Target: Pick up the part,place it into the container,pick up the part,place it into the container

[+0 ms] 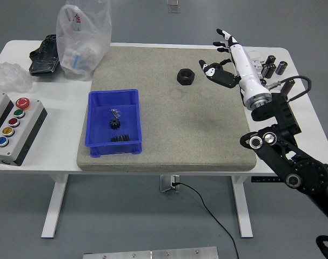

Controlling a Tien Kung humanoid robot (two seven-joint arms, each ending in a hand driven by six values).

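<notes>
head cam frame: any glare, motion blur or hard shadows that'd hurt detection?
Head view: even, diffuse light, soft shadows only; slight glare on the plastic bag; right hand reasonably sharp, little blur; black gears inside the blue bin are small, low contrast; black nut crisp on the grey mat.

The robot's right arm [285, 162] rises from the lower right corner, black and jointed, ending in a white right hand [234, 62]. The hand points up and away, fingers [224, 36] spread and holding nothing, thumb [209, 69] jutting to its left.
</notes>
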